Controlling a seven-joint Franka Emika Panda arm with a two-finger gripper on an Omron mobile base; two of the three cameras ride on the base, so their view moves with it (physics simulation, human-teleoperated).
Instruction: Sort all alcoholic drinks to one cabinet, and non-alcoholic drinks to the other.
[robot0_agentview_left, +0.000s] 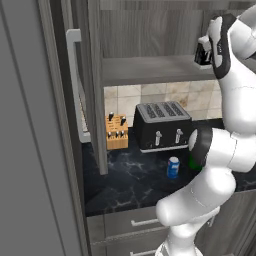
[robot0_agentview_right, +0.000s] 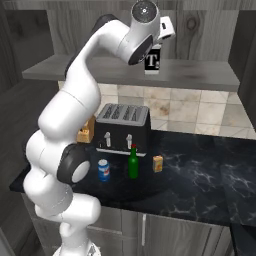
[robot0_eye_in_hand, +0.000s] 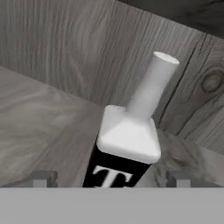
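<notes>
The pale bottle (robot0_eye_in_hand: 127, 142) with a black "T" label stands upright on the grey wood shelf (robot0_agentview_right: 200, 75) of the open cabinet. My gripper (robot0_eye_in_hand: 109, 179) is open, one fingertip (robot0_eye_in_hand: 41, 178) on each side of the bottle with a gap at both. In the right base view my gripper (robot0_agentview_right: 155, 47) hangs just over that bottle (robot0_agentview_right: 153, 61). On the dark counter below stand the blue soda can (robot0_agentview_right: 103, 170), the green bottle (robot0_agentview_right: 133, 163) with its red cap, and the orange carton (robot0_agentview_right: 158, 163). My arm partly hides the pale bottle (robot0_agentview_left: 202, 54) in the left base view.
A black toaster (robot0_agentview_right: 122, 127) sits at the back of the counter, with a wooden knife block (robot0_agentview_left: 116, 131) to its left. The cabinet door (robot0_agentview_left: 95, 75) stands open at left, its pale bar handle (robot0_agentview_left: 73, 75) facing out. Grey drawers (robot0_agentview_left: 145, 222) lie below the counter edge.
</notes>
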